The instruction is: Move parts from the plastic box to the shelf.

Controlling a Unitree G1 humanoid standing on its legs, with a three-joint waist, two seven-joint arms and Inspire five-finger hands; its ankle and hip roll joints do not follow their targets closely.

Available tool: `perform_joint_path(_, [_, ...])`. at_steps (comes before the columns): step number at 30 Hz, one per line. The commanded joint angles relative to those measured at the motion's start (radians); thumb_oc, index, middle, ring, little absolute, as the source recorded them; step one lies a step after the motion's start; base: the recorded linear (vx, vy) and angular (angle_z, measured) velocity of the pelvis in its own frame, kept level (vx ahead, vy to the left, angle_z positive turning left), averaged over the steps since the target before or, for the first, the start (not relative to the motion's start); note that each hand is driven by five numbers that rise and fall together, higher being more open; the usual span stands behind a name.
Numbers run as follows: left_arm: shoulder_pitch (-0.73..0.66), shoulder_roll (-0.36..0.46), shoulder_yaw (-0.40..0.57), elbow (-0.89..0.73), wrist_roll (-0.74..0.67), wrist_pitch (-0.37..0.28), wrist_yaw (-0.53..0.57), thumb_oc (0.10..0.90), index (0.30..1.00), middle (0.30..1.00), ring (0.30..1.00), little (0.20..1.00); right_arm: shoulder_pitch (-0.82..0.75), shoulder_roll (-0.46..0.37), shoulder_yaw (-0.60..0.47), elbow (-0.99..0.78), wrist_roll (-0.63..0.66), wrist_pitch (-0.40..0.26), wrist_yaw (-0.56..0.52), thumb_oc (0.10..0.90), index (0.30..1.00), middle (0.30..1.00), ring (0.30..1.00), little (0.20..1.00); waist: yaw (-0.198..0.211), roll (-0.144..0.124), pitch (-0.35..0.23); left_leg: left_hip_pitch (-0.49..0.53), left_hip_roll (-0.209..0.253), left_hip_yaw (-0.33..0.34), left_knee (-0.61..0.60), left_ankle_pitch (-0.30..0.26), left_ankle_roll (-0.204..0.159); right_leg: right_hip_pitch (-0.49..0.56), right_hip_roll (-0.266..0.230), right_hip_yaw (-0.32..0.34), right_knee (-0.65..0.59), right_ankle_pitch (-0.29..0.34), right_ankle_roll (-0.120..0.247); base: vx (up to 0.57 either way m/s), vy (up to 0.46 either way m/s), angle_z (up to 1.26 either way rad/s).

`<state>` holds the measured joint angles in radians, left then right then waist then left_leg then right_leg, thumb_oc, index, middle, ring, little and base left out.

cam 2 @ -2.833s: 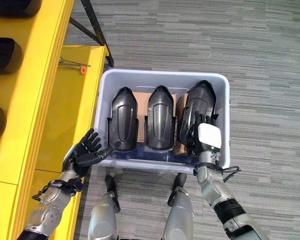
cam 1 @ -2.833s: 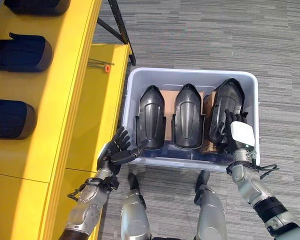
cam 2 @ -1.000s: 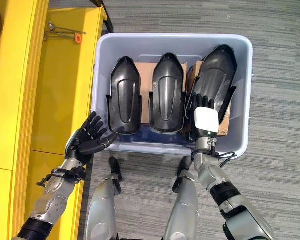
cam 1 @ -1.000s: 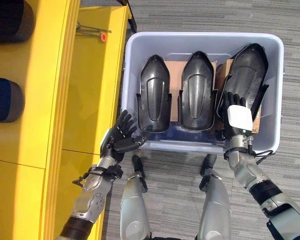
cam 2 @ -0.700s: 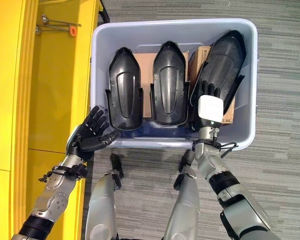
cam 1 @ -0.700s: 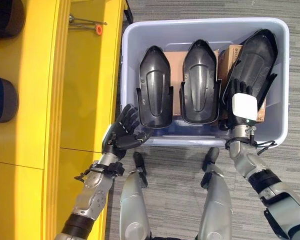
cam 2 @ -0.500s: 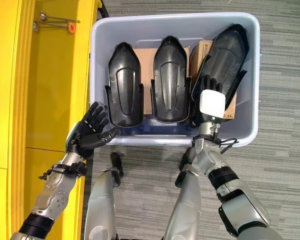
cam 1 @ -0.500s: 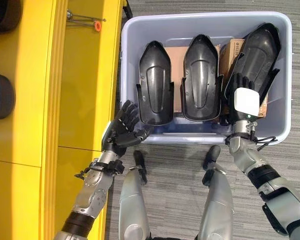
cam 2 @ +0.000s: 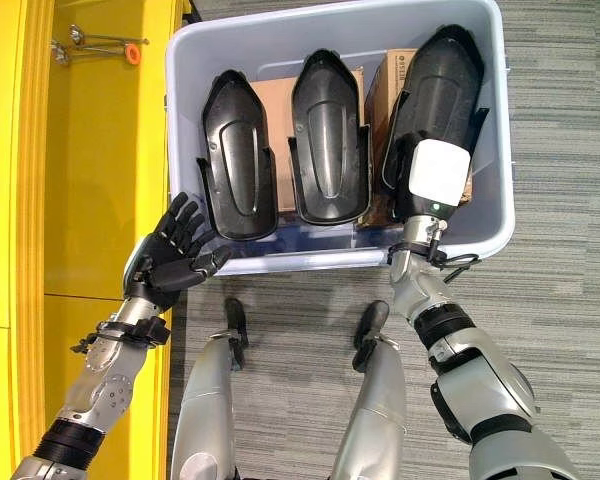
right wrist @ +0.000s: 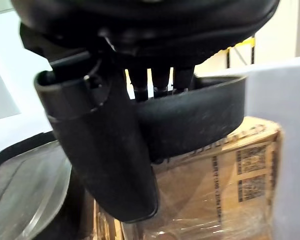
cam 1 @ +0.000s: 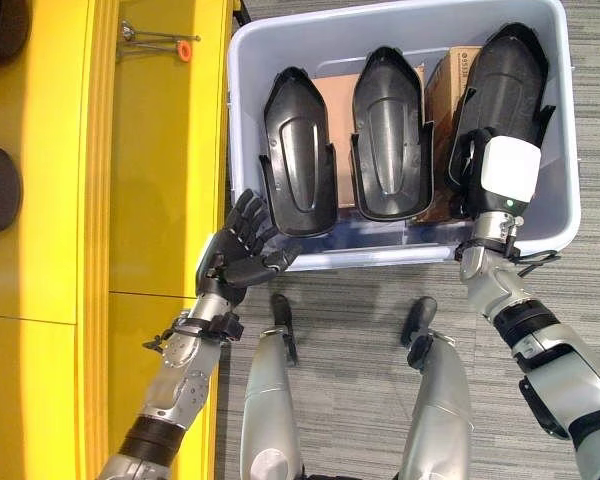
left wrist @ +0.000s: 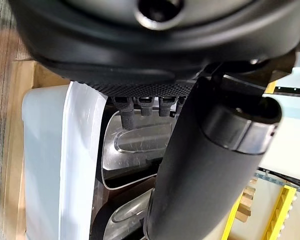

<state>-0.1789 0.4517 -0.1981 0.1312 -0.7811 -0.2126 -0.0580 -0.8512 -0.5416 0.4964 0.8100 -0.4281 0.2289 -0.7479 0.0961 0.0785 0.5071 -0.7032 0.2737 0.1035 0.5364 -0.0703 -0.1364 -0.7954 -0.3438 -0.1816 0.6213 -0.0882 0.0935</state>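
Three black parts stand side by side in the plastic box (cam 1: 565,150) on the floor beside the yellow shelf (cam 1: 150,150). The right robot hand (cam 1: 495,175) grips the rightmost part (cam 1: 505,75), fingers and thumb curled around its lower edge. The left robot hand (cam 1: 238,258) hovers with fingers spread at the box's near corner, nearest the leftmost part (cam 1: 295,150).

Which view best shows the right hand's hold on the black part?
The right wrist view: the fingers and thumb clamp the part's edge above a carton. The eye views show the right hand from behind, hiding the fingers.
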Motion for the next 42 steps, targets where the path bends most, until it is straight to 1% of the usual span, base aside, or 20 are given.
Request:
perform_joint_path(1, [0.065, 0.014, 0.011, 0.006, -0.069, -0.035, -0.034, 0.900, 1.000, 1.000, 1.000, 1.000, 0.102, -0.008, -0.071, 0.251, 0.156, 0.070, 0.099, 0.400, 0.300, 0.300, 0.300, 0.300, 0.036, 0.047, 0.013, 0.002, -0.023, 0.017, 0.016, -0.058, 0.057, 0.034, -0.021, 0.023, 0.040, -0.031, 0.045, 0.01, -0.011, 0.04])
perform_joint_path(4, [0.065, 0.014, 0.010, 0.004, -0.060, -0.046, -0.037, 0.900, 1.000, 1.000, 1.000, 1.000, 0.112, -0.013, -0.076, 0.261, 0.161, 0.074, 0.092, 0.400, 0.300, 0.300, 0.300, 0.300, 0.034, 0.043, 0.013, 0.033, -0.020, 0.024, 0.001, -0.053, 0.055, 0.064, -0.017, 0.021, 0.021, -0.025, 0.048, 0.01, -0.005, 0.02])
perform_joint_path(8, [0.063, 0.019, 0.003, 0.004, -0.063, -0.049, -0.033, 0.900, 1.000, 1.000, 1.000, 1.000, 0.123, -0.019, -0.081, 0.267, 0.152, 0.039, 0.070, 0.400, 0.300, 0.300, 0.300, 0.300, 0.031, 0.037, 0.013, 0.082, -0.017, 0.034, -0.026, -0.046, 0.053, 0.111, -0.011, 0.018, -0.010, -0.018, 0.051, 0.01, -0.006, 0.04])
perform_joint_path(9, [0.058, 0.020, 0.001, 0.008, -0.062, -0.047, -0.031, 0.900, 1.000, 1.000, 1.000, 1.000, 0.126, -0.021, -0.082, 0.265, 0.154, -0.007, 0.045, 0.400, 0.300, 0.300, 0.300, 0.300, 0.031, 0.034, 0.013, 0.107, -0.018, 0.038, -0.038, -0.042, 0.053, 0.135, -0.011, 0.015, -0.023, -0.016, 0.052, 0.00, 0.000, 0.00])
perform_joint_path(10, [0.058, 0.019, 0.001, 0.008, -0.062, -0.047, -0.031, 0.900, 1.000, 1.000, 1.000, 1.000, 0.127, -0.021, -0.082, 0.265, 0.151, -0.018, 0.038, 0.400, 0.300, 0.300, 0.300, 0.300, 0.031, 0.034, 0.013, 0.110, -0.018, 0.038, -0.040, -0.042, 0.053, 0.137, -0.011, 0.015, -0.024, -0.015, 0.052, 0.00, 0.000, 0.00])
perform_joint_path(11, [0.055, 0.019, -0.002, 0.011, -0.063, -0.046, -0.030, 0.900, 1.000, 1.000, 1.000, 1.000, 0.125, -0.023, -0.080, 0.260, 0.145, -0.077, -0.012, 0.400, 0.300, 0.300, 0.300, 0.300, 0.030, 0.033, 0.013, 0.128, -0.019, 0.043, -0.052, -0.037, 0.053, 0.155, -0.010, 0.012, -0.034, -0.013, 0.053, -0.05, -0.005, -0.01])
perform_joint_path(12, [0.044, 0.022, -0.001, 0.012, -0.068, -0.047, -0.028, 0.900, 1.000, 1.000, 1.000, 1.000, 0.110, -0.031, -0.079, 0.230, 0.139, -0.148, -0.072, 0.400, 0.300, 0.300, 0.300, 0.300, 0.027, 0.029, 0.013, 0.138, -0.019, 0.054, -0.077, -0.005, 0.060, 0.165, -0.006, 0.004, -0.061, 0.014, 0.045, 0.00, 0.000, 0.00])
perform_joint_path(13, [0.051, 0.023, -0.005, 0.013, -0.069, -0.047, -0.027, 0.900, 1.000, 1.000, 1.000, 1.000, 0.118, -0.032, -0.078, 0.222, 0.140, -0.156, -0.080, 0.400, 0.300, 0.300, 0.300, 0.300, 0.026, 0.029, 0.013, 0.163, -0.020, 0.052, -0.072, -0.030, 0.052, 0.187, -0.009, 0.008, -0.052, -0.009, 0.057, -0.05, 0.000, 0.03])
perform_joint_path(14, [0.048, 0.025, -0.001, 0.008, -0.068, -0.047, -0.025, 0.900, 1.000, 1.000, 1.000, 1.000, 0.115, -0.039, -0.085, 0.189, 0.128, -0.203, -0.130, 0.400, 0.300, 0.300, 0.300, 0.300, 0.023, 0.026, 0.013, 0.161, -0.018, 0.061, -0.089, -0.002, 0.059, 0.187, -0.007, 0.001, -0.071, 0.017, 0.049, 0.00, 0.000, 0.00])
perform_joint_path(15, [0.048, 0.025, -0.001, 0.008, -0.068, -0.047, -0.025, 0.900, 1.000, 1.000, 1.000, 1.000, 0.116, -0.039, -0.085, 0.189, 0.127, -0.203, -0.130, 0.400, 0.300, 0.300, 0.300, 0.300, 0.023, 0.026, 0.013, 0.162, -0.018, 0.061, -0.090, -0.001, 0.059, 0.187, -0.006, 0.001, -0.073, 0.018, 0.049, -0.03, -0.006, 0.04])
perform_joint_path(17, [0.066, 0.024, 0.019, -0.007, -0.060, -0.030, -0.015, 0.900, 1.000, 1.000, 1.000, 1.000, 0.164, -0.066, -0.126, 0.043, 0.086, -0.243, -0.157, 0.400, 0.300, 0.300, 0.300, 0.300, 0.008, 0.012, 0.013, 0.238, -0.015, 0.080, -0.135, 0.011, 0.052, 0.255, -0.002, 0.000, -0.118, 0.028, 0.062, 0.06, -0.005, 0.02])
perform_joint_path(19, [0.074, 0.022, 0.027, -0.015, -0.052, -0.030, -0.007, 0.900, 1.000, 1.000, 1.000, 1.000, 0.198, -0.078, -0.150, -0.044, 0.057, -0.266, -0.179, 0.400, 0.300, 0.300, 0.300, 0.300, -0.003, 0.003, 0.013, 0.280, -0.012, 0.091, -0.160, 0.018, 0.048, 0.292, 0.001, -0.001, -0.143, 0.034, 0.068, 0.05, -0.009, -0.06])
perform_joint_path(20, [0.082, 0.020, 0.035, -0.026, -0.047, -0.028, 0.001, 0.900, 1.000, 1.000, 1.000, 1.000, 0.230, -0.085, -0.172, -0.127, 0.032, -0.275, -0.191, 0.400, 0.300, 0.300, 0.300, 0.300, -0.013, -0.005, 0.013, 0.325, -0.009, 0.100, -0.183, 0.022, 0.045, 0.333, 0.003, -0.001, -0.165, 0.036, 0.072, 0.05, -0.011, -0.11])
perform_joint_path(24, [0.098, 0.017, 0.052, -0.040, -0.043, -0.024, -0.002, 0.900, 1.000, 1.000, 1.000, 1.000, 0.275, -0.094, -0.211, -0.263, -0.006, -0.302, -0.214, 0.400, 0.300, 0.300, 0.300, 0.300, -0.028, -0.017, 0.013, 0.409, 0.002, 0.120, -0.222, 0.034, 0.040, 0.413, 0.009, -0.004, -0.200, 0.039, 0.075, 0.06, -0.011, -0.05])
perform_joint_path(25, [0.114, 0.009, 0.062, -0.049, -0.037, -0.016, -0.003, 0.900, 1.000, 1.000, 1.000, 1.000, 0.304, -0.098, -0.238, -0.351, -0.025, -0.314, -0.228, 0.400, 0.300, 0.300, 0.300, 0.300, -0.036, -0.022, 0.000, 0.450, 0.011, 0.129, -0.247, 0.043, 0.036, 0.454, 0.011, -0.010, -0.221, 0.040, 0.073, 0.09, -0.004, -0.05])
perform_joint_path(26, [0.115, 0.009, 0.062, -0.050, -0.036, -0.016, -0.003, 0.900, 1.000, 1.000, 1.000, 1.000, 0.306, -0.098, -0.240, -0.354, -0.025, -0.313, -0.227, 0.400, 0.300, 0.300, 0.300, 0.300, -0.035, -0.021, 0.001, 0.453, 0.011, 0.129, -0.249, 0.043, 0.036, 0.456, 0.011, -0.010, -0.223, 0.040, 0.073, 0.14, -0.001, -0.04])
perform_joint_path(28, [0.141, 0.007, 0.073, -0.072, -0.039, -0.003, 0.002, 0.900, 1.000, 1.000, 1.000, 1.000, 0.358, -0.109, -0.293, -0.479, -0.047, -0.318, -0.234, 0.400, 0.300, 0.300, 0.300, 0.300, -0.046, -0.026, -0.026, 0.494, 0.021, 0.139, -0.278, 0.053, 0.030, 0.496, 0.008, -0.019, -0.247, 0.045, 0.076, 0.12, -0.005, 0.05])
perform_joint_path(31, [0.170, 0.010, 0.086, -0.099, -0.034, 0.013, -0.001, 0.900, 1.000, 1.000, 1.000, 1.000, 0.400, -0.119, -0.368, -0.593, -0.081, -0.343, -0.247, 0.400, 0.300, 0.300, 0.300, 0.300, -0.055, -0.029, -0.055, 0.540, 0.029, 0.154, -0.313, 0.063, 0.021, 0.543, 0.005, -0.031, -0.276, 0.048, 0.079, 0.10, 0.004, 0.02])
perform_joint_path(35, [0.230, 0.004, 0.114, -0.124, -0.028, 0.030, -0.022, 0.900, 1.000, 1.000, 1.000, 1.000, 0.425, -0.130, -0.461, -0.726, -0.096, -0.343, -0.191, 0.400, 0.300, 0.300, 0.300, 0.300, -0.062, -0.031, -0.113, 0.621, 0.038, 0.183, -0.362, 0.075, 0.011, 0.627, 0.008, -0.047, -0.316, 0.045, 0.076, 0.15, 0.046, 0.01])
perform_joint_path(42, [0.314, -0.009, 0.154, -0.142, -0.023, 0.052, -0.077, 0.900, 1.000, 1.000, 1.000, 1.000, 0.506, -0.120, -0.531, -0.820, -0.075, -0.352, -0.143, 0.400, 0.300, 0.300, 0.300, 0.300, -0.054, -0.039, -0.196, 0.694, 0.045, 0.199, -0.405, 0.089, 0.008, 0.716, 0.021, -0.072, -0.348, 0.033, 0.063, 0.14, 0.019, -0.01])
